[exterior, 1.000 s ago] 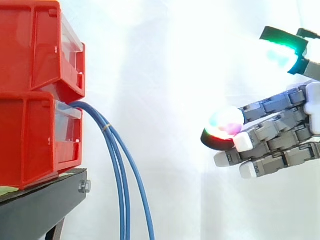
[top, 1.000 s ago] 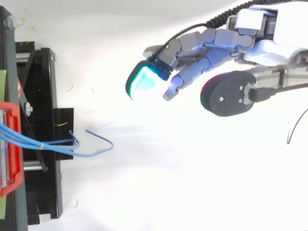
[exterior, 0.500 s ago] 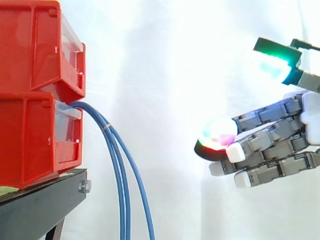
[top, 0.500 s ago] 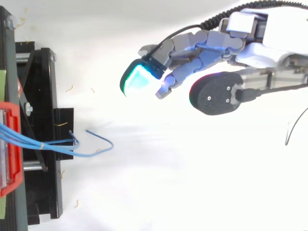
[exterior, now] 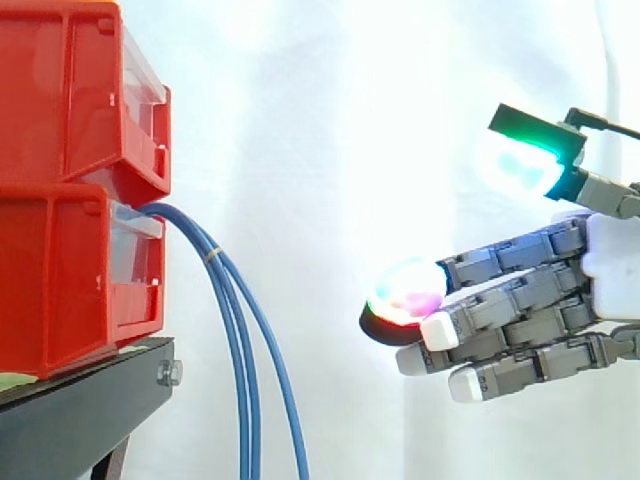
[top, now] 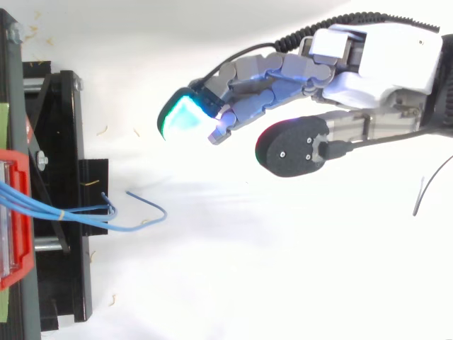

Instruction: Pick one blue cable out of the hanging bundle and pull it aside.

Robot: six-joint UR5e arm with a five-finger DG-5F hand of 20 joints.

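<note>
Several blue cables (exterior: 240, 350) come out of the lower red bin (exterior: 70, 270) and hang down in a bundle past the black stand (exterior: 90, 410). From above, the cables (top: 78, 212) run right from the bin and their loose ends curl on the white floor. My hand (exterior: 520, 310) is in the air to the right of the bundle, well apart from it. Its fingers (top: 269, 78) reach partly bent toward the bins with the thumb (top: 294, 149) held apart, nothing between them. The hand is open.
Two red bins are stacked, the upper one (exterior: 75, 90) on the lower, on the black stand at the left. A white curtain hangs behind. A thin dark wire (top: 428, 188) lies at the right edge in the top view.
The hand has moved left toward the cable bundle and a little lower, its fingers still partly bent. The cables have not moved.
</note>
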